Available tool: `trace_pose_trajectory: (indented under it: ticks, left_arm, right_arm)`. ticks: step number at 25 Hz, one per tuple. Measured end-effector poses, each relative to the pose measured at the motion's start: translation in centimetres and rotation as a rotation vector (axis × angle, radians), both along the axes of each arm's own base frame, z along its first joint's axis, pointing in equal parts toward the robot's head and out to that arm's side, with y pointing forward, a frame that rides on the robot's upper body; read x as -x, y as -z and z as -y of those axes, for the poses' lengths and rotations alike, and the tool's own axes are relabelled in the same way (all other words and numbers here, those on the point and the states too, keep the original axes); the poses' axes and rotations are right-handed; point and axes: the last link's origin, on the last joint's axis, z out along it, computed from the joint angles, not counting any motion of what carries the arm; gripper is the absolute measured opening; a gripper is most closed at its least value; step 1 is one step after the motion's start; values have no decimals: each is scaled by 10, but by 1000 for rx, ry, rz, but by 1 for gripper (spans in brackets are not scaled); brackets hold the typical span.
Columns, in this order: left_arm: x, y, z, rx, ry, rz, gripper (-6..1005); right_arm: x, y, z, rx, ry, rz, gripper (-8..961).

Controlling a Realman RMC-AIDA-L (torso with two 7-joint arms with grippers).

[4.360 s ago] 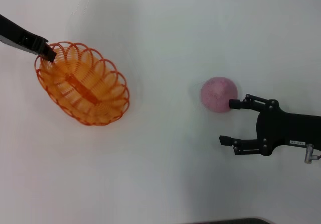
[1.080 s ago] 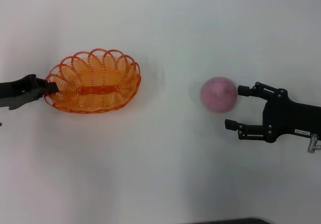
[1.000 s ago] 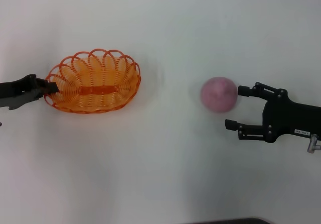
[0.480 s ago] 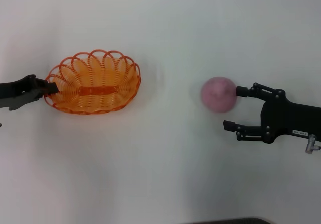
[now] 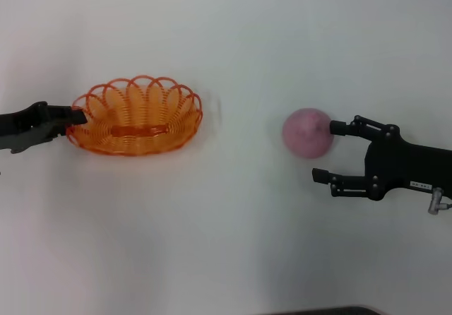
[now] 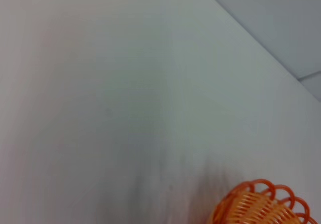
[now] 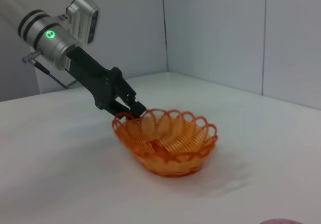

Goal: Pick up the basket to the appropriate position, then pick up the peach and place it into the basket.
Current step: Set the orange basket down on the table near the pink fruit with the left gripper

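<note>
The orange wire basket (image 5: 134,116) sits left of centre on the white table, its long side running left to right. My left gripper (image 5: 74,116) is starting to open on the loop rim at its left end, and that end rests on the table. The right wrist view shows the basket (image 7: 165,141) and the left gripper (image 7: 128,112) letting go of its rim. An edge of the basket (image 6: 261,204) shows in the left wrist view. The pink peach (image 5: 308,133) lies on the right. My right gripper (image 5: 328,151) is open just right of it, its far fingertip touching the peach.
The white table (image 5: 233,244) spreads between basket and peach with nothing on it. Grey walls and a corner stand behind the table in the right wrist view (image 7: 215,33). A dark edge shows at the table's front (image 5: 318,311).
The left gripper has swung the basket from a slanted pose to lengthwise, then shifted it slightly right and set it down. The right gripper has barely moved, one finger still at the peach.
</note>
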Motion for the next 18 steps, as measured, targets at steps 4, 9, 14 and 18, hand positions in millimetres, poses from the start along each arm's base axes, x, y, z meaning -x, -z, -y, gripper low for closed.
trace_pose_trajectory:
  ticks: [4,9,14,18]
  left_arm:
    - [0,-5,0,-6,8,-8,253]
    - [0,-9,2,-2,46,-25,396]
    - [-2,-8,3,17,87,-37,531]
    - [-3,-7,4,20,92,-39,693]
  right_arm:
    - [0,0,0,0,-1,0,948]
    - [1,0,-1,2,-3,-1,948]
    - [1,1,0,4,-1,-2,948]
    - [1,1,0,7,2,-6,948]
